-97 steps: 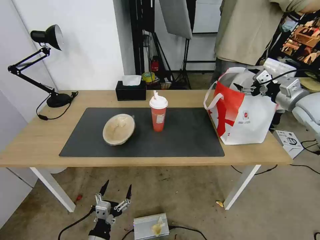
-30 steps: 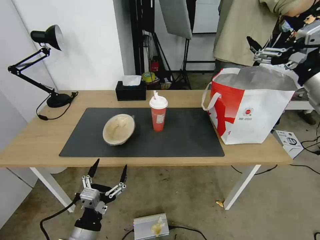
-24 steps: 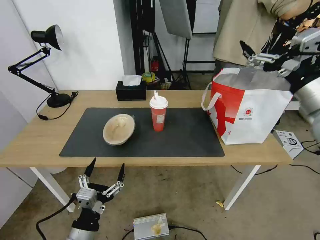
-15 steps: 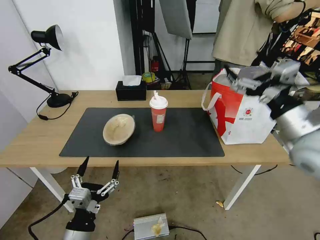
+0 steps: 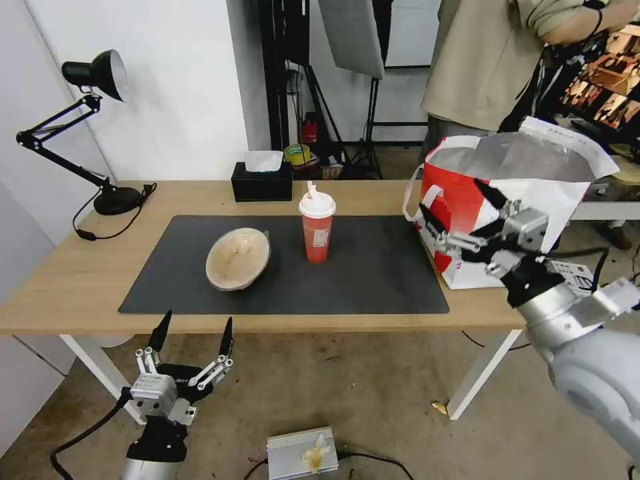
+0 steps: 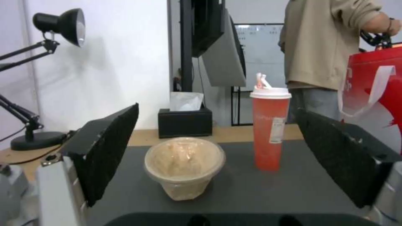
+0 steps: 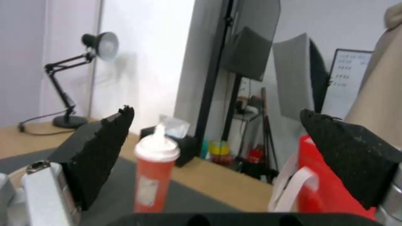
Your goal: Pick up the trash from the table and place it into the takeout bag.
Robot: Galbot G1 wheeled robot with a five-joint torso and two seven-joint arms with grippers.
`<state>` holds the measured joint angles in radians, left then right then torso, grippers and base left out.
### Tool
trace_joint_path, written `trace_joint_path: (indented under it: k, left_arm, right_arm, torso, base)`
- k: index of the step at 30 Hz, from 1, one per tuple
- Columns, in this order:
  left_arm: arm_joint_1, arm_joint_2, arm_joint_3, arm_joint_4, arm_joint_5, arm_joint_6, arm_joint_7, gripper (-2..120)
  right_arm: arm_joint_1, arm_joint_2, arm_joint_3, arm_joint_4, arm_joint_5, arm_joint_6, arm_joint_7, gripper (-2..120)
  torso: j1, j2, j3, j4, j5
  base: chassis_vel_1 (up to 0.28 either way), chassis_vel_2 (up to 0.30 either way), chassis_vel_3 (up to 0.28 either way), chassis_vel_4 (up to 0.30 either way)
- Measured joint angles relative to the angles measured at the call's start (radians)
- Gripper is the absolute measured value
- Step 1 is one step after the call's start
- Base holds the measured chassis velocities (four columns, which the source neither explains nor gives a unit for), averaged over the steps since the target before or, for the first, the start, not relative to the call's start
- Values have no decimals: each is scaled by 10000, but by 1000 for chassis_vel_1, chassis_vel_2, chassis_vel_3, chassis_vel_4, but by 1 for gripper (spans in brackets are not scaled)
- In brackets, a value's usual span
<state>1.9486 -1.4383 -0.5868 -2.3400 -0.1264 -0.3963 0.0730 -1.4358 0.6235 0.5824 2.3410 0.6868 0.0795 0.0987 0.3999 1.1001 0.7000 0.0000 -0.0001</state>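
On the dark mat (image 5: 373,273) of the table (image 5: 73,273) lie a tan oval bowl (image 5: 238,258) and, to its right, an upright red cup (image 5: 317,227) with a white lid. The takeout bag (image 5: 460,177) stands open at the table's right end. My right gripper (image 5: 452,200) hangs open just in front of the bag's red side, empty, pointing toward the cup (image 7: 155,175). My left gripper (image 5: 197,327) is open in front of the table's front edge, facing the bowl (image 6: 184,163) and the cup (image 6: 270,125).
A black desk lamp (image 5: 100,133) stands at the far left, and a black tissue box (image 5: 262,180) sits behind the cup. A person (image 5: 493,60) stands behind the bag. A metal box (image 5: 303,453) lies on the floor.
My right arm has swung from above the bag's far rim to in front of the bag's left side. My left gripper has risen a good way in front of the table edge.
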Motion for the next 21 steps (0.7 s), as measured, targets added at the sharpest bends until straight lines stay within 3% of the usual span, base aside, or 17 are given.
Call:
trace_joint_path:
  k: [21]
  left_arm:
    - [-548, 604, -276, 60, -638, 424, -28, 100]
  right_arm:
    - [-3338, 1920, 650, 405, -2239, 527, -1689, 100]
  torso:
    - [0, -1, -1, -1, 0]
  base:
    - [0, 0, 0, 0]
